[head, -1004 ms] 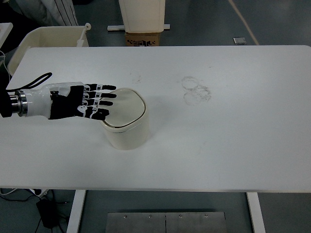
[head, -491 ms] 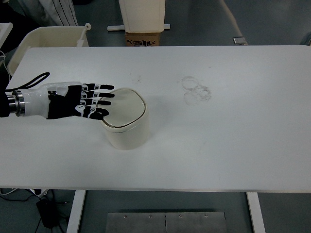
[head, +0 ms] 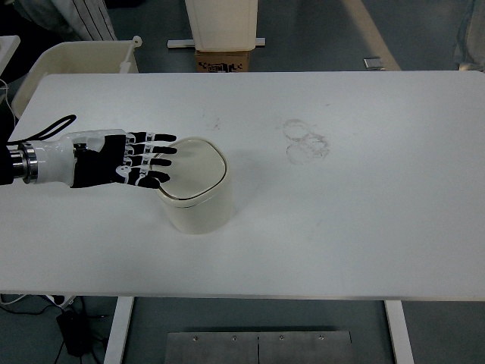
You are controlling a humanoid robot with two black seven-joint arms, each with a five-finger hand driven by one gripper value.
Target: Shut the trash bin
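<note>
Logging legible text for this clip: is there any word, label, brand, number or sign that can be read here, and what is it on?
Nothing can be read.
Cardboard box beyond the table's far edge: dark print on its face, too small and blurred to read.
Trash bin: no marking visible.
Left hand: white patches on the fingers, no lettering.
Table: only faint ring smudges, no text.

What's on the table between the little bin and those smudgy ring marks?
Nothing. In the head view the table between the bin and the ring marks is bare white surface. The left hand is on the bin's other side.
</note>
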